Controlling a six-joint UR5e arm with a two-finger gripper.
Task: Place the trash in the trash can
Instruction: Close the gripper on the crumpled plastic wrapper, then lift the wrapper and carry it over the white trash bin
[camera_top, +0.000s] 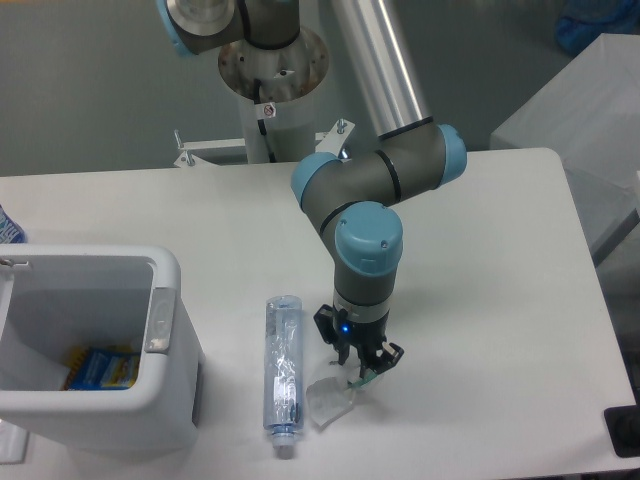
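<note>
Your gripper (357, 364) low over the table (480, 300), fingers still apart over the wrapper (330, 399) right beneath it, bottle (282, 373) just beside, trash can (100, 350) well apart beyond the bottle

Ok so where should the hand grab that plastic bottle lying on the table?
Probably around the middle of the plastic bottle, coming straight down from above: it lies flat, long axis toward the camera, cap nearest, so fingers would straddle its narrow width. The wrapper lies close beside it.
</note>
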